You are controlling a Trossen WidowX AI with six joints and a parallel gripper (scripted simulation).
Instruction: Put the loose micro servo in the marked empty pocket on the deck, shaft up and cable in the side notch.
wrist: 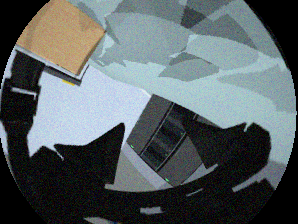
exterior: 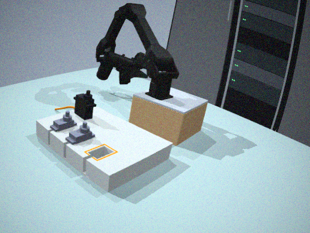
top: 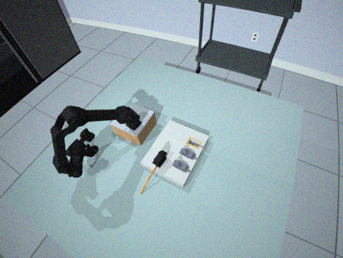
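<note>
One pale table (top: 232,139), grey tiled floor (top: 100,56).

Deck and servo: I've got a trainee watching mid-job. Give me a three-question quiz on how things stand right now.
1. True or false: the black servo already sits in the marked pocket.
2. How many grey servos are seated on the deck? A) one B) two C) three
3. Fill in: the hand is ____ and holds nothing.

Key:
1. False. It stands upright on the deck's far end, beyond the two grey servos, with its orange cable trailing off onto the table; the pocket is empty.
2. B.
3. Open. It hangs above the table, apart from the servo.
</note>
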